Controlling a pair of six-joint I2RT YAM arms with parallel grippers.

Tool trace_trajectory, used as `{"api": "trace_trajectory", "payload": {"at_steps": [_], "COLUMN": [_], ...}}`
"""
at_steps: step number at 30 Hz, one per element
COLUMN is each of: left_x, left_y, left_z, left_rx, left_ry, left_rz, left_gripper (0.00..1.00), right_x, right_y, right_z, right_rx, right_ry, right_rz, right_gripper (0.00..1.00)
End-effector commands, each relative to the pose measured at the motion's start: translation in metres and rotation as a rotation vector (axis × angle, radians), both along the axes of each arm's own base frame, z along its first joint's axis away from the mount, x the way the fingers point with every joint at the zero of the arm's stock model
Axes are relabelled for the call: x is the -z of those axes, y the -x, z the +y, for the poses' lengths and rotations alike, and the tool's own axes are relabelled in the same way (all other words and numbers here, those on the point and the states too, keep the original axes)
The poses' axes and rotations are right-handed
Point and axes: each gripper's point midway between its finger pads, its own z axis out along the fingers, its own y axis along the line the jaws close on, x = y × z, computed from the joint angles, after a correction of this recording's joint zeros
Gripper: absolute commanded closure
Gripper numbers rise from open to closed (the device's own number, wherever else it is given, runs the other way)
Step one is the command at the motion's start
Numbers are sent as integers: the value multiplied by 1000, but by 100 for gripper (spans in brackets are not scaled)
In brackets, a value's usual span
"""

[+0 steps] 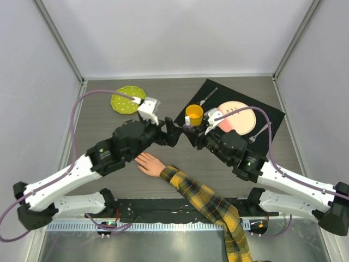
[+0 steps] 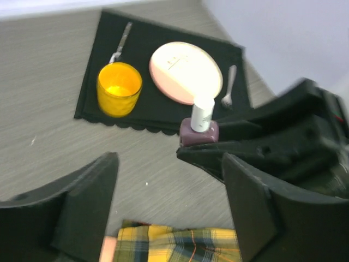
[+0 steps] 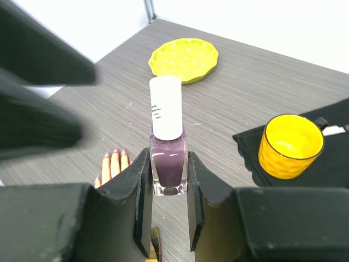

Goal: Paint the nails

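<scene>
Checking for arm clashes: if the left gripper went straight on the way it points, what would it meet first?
Probably the purple nail polish bottle held in the right gripper, almost dead ahead of the open left gripper. Depth is unclear, so the right gripper's fingers may come first.

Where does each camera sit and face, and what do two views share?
Top external: above and behind, looking down at table; left arm, right arm show.
Left wrist: on its arm, faces mat, cup, pink plate; open left end effector shows.
Right wrist: on its arm, faces green plate; right end effector, shut on bottle, shows.
Wrist views share bottle, cup.
</scene>
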Motion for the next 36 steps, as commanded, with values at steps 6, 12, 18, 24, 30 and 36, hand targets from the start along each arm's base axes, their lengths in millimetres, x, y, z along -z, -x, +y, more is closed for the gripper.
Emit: {"api": "trace_trajectory", "payload": {"at_steps": [6,12,18,24,30,36], "left_x": [-74,-78,-78,-73,-73,-53], "left_y": [57,87,109,117,123,97], "left_z": [43,25,6,-8,-17,-20], "left_rx": [212,410,575,653,712,600], "left_ry": [281,326,329,354,358,231], "left_rz": [-243,-221,-201,-166,-157,-115], "left_gripper": [10,13,18,28,51,100], "right_x": [-31,-61,-81,-86,-90,-75], "right_y": [66,133,156,158,153,100], "right_z": [18,33,33,32,31,33], "right_rx": [-422,-832,-964,-968,-940,-648], "right_ry": [-113,-211,-300,-323,-329,-257], "right_rz": [-25,-25,-12,-22,-41,-7], "right_gripper": [99,99,99,99,99,99]}}
